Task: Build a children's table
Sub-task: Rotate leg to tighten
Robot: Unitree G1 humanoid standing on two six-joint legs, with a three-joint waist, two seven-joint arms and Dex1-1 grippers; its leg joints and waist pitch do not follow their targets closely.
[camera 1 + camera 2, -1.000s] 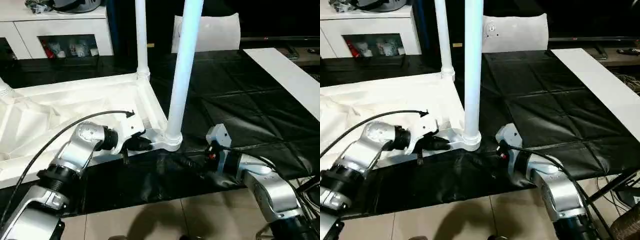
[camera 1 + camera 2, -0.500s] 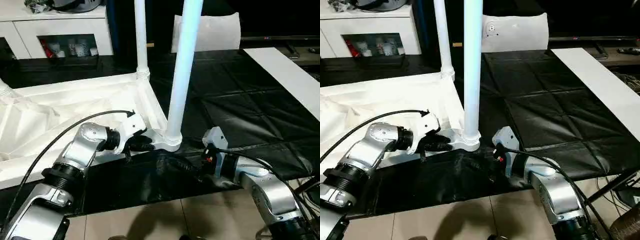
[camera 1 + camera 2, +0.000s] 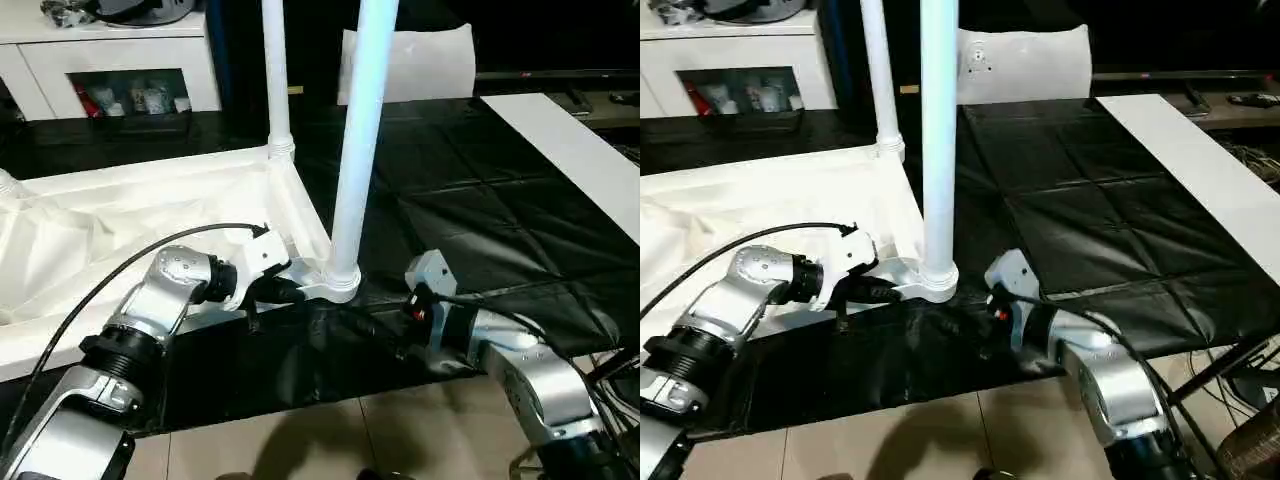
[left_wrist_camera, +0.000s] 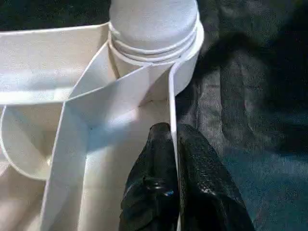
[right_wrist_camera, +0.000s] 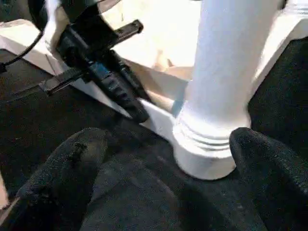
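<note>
The children's table (image 3: pixel 150 200) lies upside down on the black-covered work table, ribbed underside up. Two white legs stand upright in its corner sockets, the near leg (image 3: pixel 355 150) and the far leg (image 3: pixel 275 70). My left gripper (image 4: pixel 174 139) is shut on the thin rim (image 4: pixel 172 96) of the table top, just beside the near corner socket (image 3: pixel 340 283). My right gripper (image 5: pixel 166 159) is open, low over the black cover, with one finger on each side of the near leg's base (image 5: pixel 207 144) and not touching it. The left gripper (image 5: pixel 137 113) also appears in the right wrist view.
The black cover (image 3: pixel 480 200) stretches away to the right. A white board (image 3: pixel 570 150) lies along its right side. A white cabinet (image 3: pixel 120 50) and a white cushion (image 3: pixel 420 60) stand behind. Tiled floor (image 3: pixel 300 440) begins just past the work table's front edge.
My left gripper's fingers have closed onto the table top's rim. The right gripper stays open near the leg's base, having barely shifted.
</note>
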